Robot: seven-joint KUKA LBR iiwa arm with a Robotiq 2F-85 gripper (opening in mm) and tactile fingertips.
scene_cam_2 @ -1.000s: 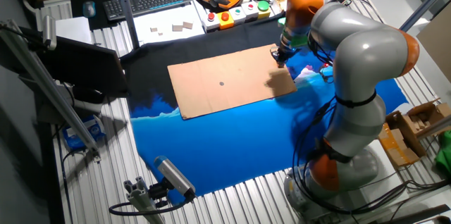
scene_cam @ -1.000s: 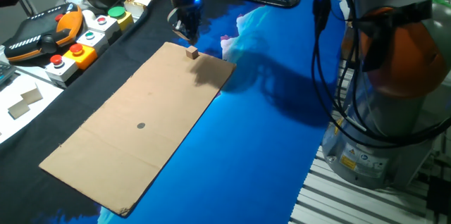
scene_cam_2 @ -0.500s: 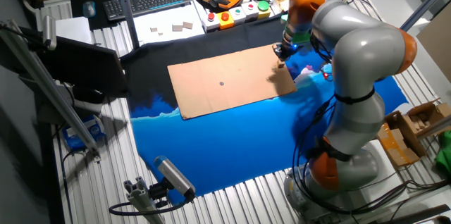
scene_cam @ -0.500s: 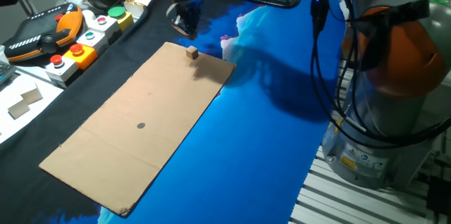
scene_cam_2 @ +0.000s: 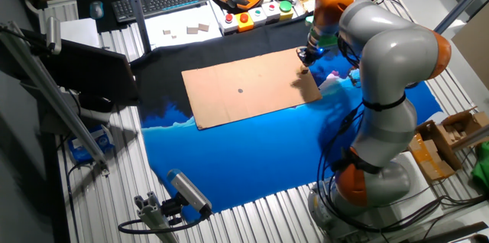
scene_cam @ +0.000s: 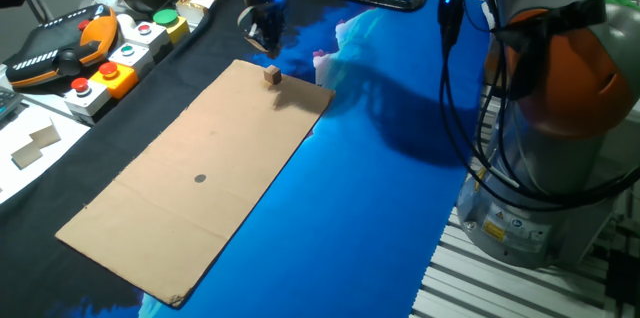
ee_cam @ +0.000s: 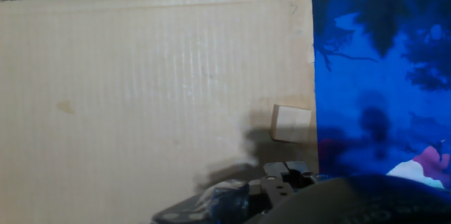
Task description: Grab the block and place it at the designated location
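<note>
Block [scene_cam: 272, 75] placement is seen at the far corner of the cardboard sheet [scene_cam: 200, 158], close to the sheet's edge where the blue cloth [scene_cam: 380, 188] begins; in the hand view the block [ee_cam: 291, 123] is shown lying just inside that edge, its shadow thrown to one side; in the other fixed view it is mostly hidden behind the arm. The gripper [scene_cam: 264, 38] is held above and just beyond the block, apart from it, with nothing seen between its fingers; the jaws are closed, and only a dark part of the hand is caught at the bottom of the hand view. The designated location [scene_cam: 200, 179], a small dark dot, is marked on the bare cardboard well apart from the block, toward the opposite end of the sheet; it is also visible in the other fixed view [scene_cam_2: 240, 90]. A box of red and green push buttons [scene_cam: 120, 58] is set beside the black cloth [scene_cam: 210, 43]; flat grey tiles [scene_cam: 35, 144] are laid on white paper near it.
</note>
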